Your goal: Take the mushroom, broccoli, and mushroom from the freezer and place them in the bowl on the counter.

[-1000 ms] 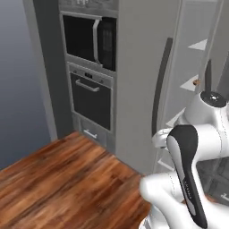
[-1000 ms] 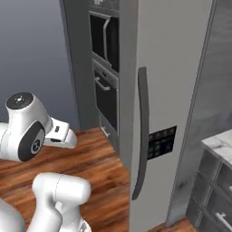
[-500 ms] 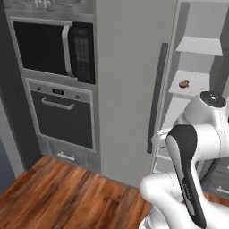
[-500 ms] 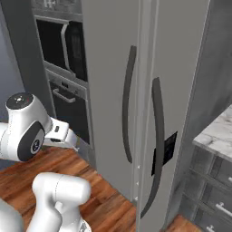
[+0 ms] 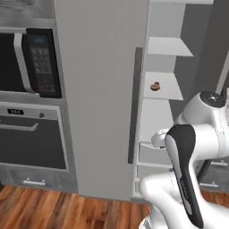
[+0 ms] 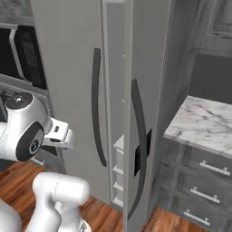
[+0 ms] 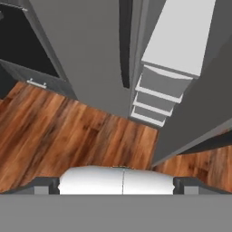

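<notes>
End effector [image 7: 117,186] seen in the hand view with both fingertips set at the far sides of the lower edge, jaws spread to full width, gripping nothing, aimed down at the wooden floor [image 7: 68,131] in front of the freezer [image 5: 103,89].

Left base view:
- Closed door beside the freezer standing as a plain light grey slab at centre, with its long dark bar handle [image 5: 134,105] upright just toward 3 o'clock of centre.
- Open compartment beyond the door's edge, with white shelves [image 5: 163,47] stacked one above another.
- Mushroom [image 5: 155,86], small and brown, lying on the second shelf from the top, at about 1 o'clock from the picture's centre, near that shelf's front edge and close to the door handle.
- Black-fronted microwave [image 5: 27,62] at 9 o'clock, with an oven [image 5: 31,143] directly below it.

Right base view:
- Two dark curved handles on the grey doors, one at 10 o'clock of centre, the other at 5 o'clock.
- Surface [image 6: 213,122] of white marble with grey veins at 3 o'clock, beside the appliance, over dark drawers [image 6: 204,167] with silver bar pulls.

Hand view:
- White freezer bins [image 7: 156,99] stepped downward at 1 o'clock, under a pale shelf.
</notes>
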